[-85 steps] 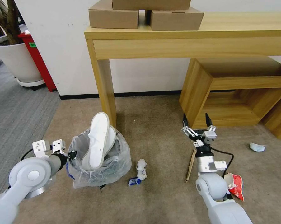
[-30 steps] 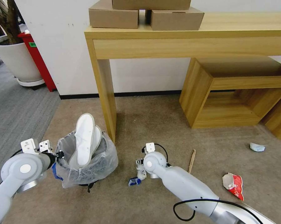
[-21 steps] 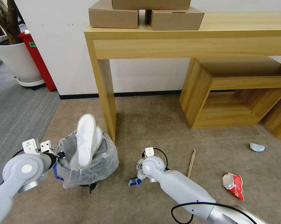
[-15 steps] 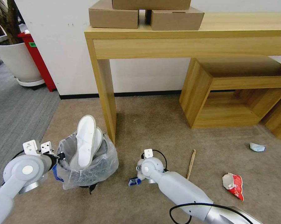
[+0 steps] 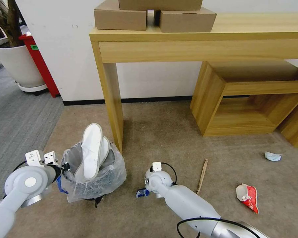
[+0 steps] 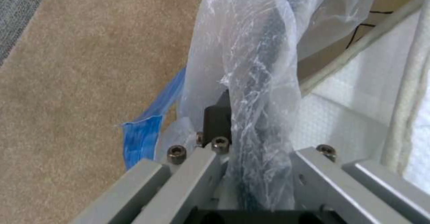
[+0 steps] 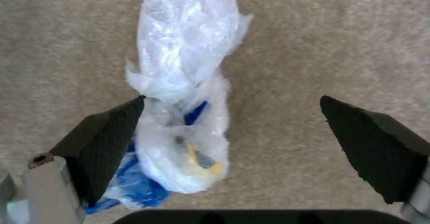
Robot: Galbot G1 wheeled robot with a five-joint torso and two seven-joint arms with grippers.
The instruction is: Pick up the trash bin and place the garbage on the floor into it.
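The trash bin (image 5: 96,180), dark with a clear bag liner, stands on the beige floor (image 5: 155,138) with two white slippers (image 5: 91,150) poking upright out of it. My left gripper (image 5: 63,166) is shut on the bin's rim (image 6: 264,83), bag plastic pinched between its fingers (image 6: 217,118); a slipper (image 6: 358,99) lies right beside it. My right gripper (image 7: 230,99) is open just above a crumpled white-and-blue wrapper (image 7: 183,133), one fingertip touching it. Under my right wrist a blue bit of that wrapper (image 5: 141,192) shows. A wooden stick (image 5: 201,172), a red wrapper (image 5: 248,196) and a pale wad (image 5: 273,156) lie to the right.
A wooden desk leg (image 5: 112,99) rises just behind the bin, with cardboard boxes (image 5: 120,16) on the desk. A low wooden shelf (image 5: 241,99) stands at the back right. A white planter (image 5: 18,62) and grey ribbed carpet (image 5: 16,122) are to the left.
My right arm swung from the right side over to the white-and-blue wrapper and dropped low over it. The bin, held by my left gripper, shifted a little left and nearer.
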